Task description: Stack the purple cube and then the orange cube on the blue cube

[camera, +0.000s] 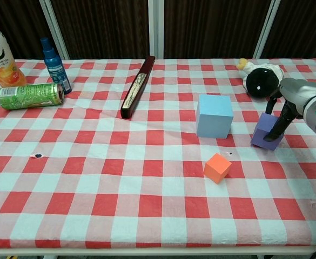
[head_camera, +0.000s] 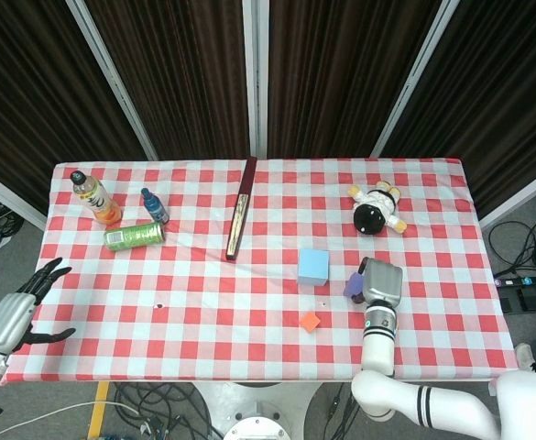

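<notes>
I find little legible text. The orange drink bottle [camera: 1, 56] at the bench's far left carries large dark characters on a white label, which I cannot make out. Print on the lying green can [camera: 29, 96] is too small to read.

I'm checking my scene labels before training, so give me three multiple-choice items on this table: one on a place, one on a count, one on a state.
1. Where does the orange cube lie?
A. on the blue cube
B. on the cloth, nearer the camera than the blue cube
C. beside the green can

2. How many cubes are there?
A. two
B. three
C. four

3. How does the green can stand?
A. upright
B. on its side
C. crushed flat

Answers:
1 B, it sits alone below the blue cube in the chest view.
2 B, orange, blue and the purple cube at the right hand.
3 B, its length runs along the cloth.
</notes>
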{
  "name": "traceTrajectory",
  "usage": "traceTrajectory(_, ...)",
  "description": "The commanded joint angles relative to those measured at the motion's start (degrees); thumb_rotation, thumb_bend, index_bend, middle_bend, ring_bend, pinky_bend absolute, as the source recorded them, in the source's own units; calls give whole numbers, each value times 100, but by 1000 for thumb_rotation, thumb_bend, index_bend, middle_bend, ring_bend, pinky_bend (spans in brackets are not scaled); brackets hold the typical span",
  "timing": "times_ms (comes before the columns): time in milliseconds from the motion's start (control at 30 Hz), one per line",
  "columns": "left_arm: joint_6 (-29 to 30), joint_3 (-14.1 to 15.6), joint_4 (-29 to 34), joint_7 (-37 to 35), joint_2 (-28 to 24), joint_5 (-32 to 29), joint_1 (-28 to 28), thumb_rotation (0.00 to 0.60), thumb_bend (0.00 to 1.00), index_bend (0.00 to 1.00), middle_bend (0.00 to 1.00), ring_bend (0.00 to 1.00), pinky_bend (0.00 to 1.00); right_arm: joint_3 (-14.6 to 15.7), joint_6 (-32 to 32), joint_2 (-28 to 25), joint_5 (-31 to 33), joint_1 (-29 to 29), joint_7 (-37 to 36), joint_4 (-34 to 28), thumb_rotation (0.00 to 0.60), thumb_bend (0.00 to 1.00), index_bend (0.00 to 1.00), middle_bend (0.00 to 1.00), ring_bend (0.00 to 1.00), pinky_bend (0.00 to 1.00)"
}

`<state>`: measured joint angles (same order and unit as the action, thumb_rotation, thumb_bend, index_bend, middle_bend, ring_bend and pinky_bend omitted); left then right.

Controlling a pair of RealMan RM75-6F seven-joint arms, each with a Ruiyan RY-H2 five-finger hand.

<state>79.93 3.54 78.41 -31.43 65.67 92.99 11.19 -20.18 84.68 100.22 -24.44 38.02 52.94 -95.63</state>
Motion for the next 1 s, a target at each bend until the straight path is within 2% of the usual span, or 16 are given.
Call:
traceTrajectory(33, -4, 0, 19, 19, -14, 1, 5, 600, 0, 160, 109, 99, 247, 84, 63, -448, -195, -92, 98, -576, 600, 3, 545, 1000, 945, 831)
traceTrajectory(267, -33, -41, 151, 126, -63, -38, 40, 600, 0, 160, 109, 99, 247, 178, 175, -1606, -634, -100, 508, -1965, 600, 9, 559, 1000, 948, 831)
traceTrajectory(400, -84, -35, 256, 241, -81, -38, 64, 600, 0, 160, 110, 99, 247, 83, -180, -2147, -645, 83, 678, -2254, 600, 11, 559, 1000, 948, 831)
traceTrajectory(567, -129, -25, 343, 369, -79, -64, 65, 600, 0, 160, 110, 98, 247, -54, -1221, -2535, -443, 413, 439, -1834, 600, 12, 566, 1000, 948, 832)
traceTrajectory(700, -177, -29, 365, 387, -94, -123, 63, 600, 0, 160, 109, 98, 247, -95, -1861, -2542, -308, 649, 96, -1340, 600, 11, 584, 1000, 953, 832)
traceTrajectory(1000, -231, -8, 351, 291, -138, -161, 50, 600, 0, 160, 110, 99, 247, 37, -2251, -2092, -51, 1197, -187, -633, 600, 7, 591, 1000, 954, 833)
